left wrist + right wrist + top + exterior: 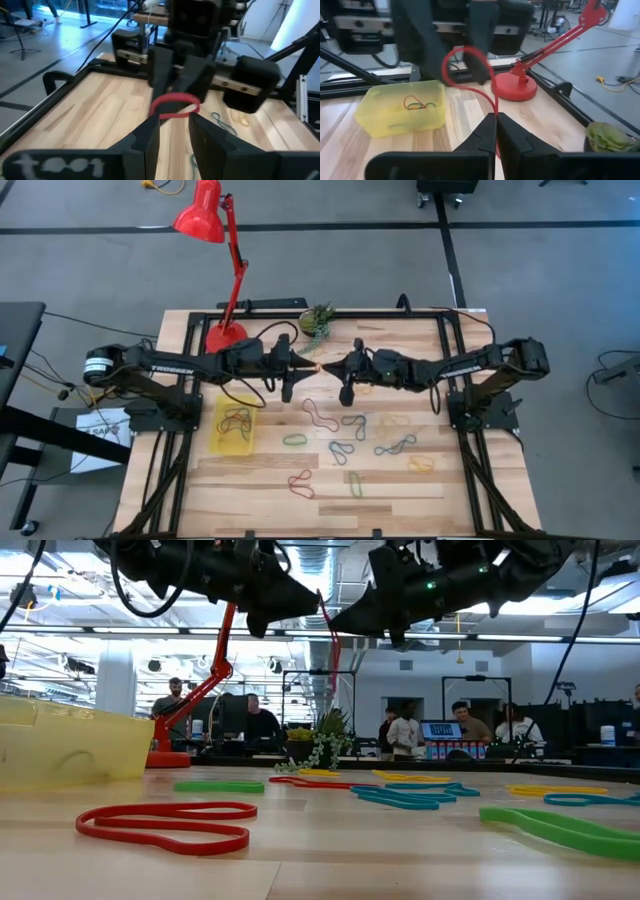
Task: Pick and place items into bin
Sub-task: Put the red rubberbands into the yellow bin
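Observation:
A red rubber band (465, 50) hangs in the air above the middle of the table, between my two grippers, which meet tip to tip. My right gripper (496, 117), also seen in the high view (326, 367), is shut on it. My left gripper (174, 120), (312, 366), is open, with its fingertips at the band's free loop (175, 97). The yellow bin (234, 430) sits on the table near the left arm with a few bands inside it. Several coloured bands (350, 448) lie flat on the wood. My right gripper pinches the red band's near end (495, 111) between its two shut fingers, reaching level from the table's right. The band is lifted clear, and its loop stands out ahead of the fingertips toward the left gripper. My left gripper's open fingers (150, 131) flank the loop; I cannot tell whether they touch it.
The red lamp base (225, 337) and a green plant clump (317, 320) stand near the far edge. Black frame rails (450, 330) border the table. People sit at desks (455, 725) beyond the far edge. Bare wood lies along the near edge.

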Controlling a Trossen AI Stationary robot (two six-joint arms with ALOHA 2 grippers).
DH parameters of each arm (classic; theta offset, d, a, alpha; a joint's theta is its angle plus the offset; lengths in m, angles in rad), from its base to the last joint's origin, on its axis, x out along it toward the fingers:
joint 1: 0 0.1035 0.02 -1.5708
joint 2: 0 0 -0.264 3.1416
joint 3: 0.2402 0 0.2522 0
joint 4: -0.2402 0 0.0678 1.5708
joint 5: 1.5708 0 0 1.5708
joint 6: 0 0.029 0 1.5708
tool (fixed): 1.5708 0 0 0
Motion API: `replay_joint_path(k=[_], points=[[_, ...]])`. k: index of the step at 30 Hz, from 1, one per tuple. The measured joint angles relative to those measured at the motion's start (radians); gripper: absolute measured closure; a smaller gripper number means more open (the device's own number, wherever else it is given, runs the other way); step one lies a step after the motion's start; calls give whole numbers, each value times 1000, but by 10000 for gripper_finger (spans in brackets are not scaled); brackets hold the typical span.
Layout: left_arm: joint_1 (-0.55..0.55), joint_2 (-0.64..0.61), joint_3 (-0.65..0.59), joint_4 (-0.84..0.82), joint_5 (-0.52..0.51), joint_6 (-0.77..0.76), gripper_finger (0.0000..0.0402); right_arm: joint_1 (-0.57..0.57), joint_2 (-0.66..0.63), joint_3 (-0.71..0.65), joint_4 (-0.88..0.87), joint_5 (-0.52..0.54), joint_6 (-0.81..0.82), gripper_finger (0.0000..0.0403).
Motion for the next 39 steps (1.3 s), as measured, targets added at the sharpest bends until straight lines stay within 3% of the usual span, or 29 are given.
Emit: replay_joint_path(k=[11,19,26,39], points=[[0,0,0,13,-5,28,308,-11,-1,0,23,1,3,401],[0,0,0,0,108,46,277,-11,-1,0,22,1,3,401],[1,0,0,-8,-50,57,251,-11,-1,0,22,2,3,401],[0,0,0,51,-46,112,251,-11,-1,0,22,2,3,401]])
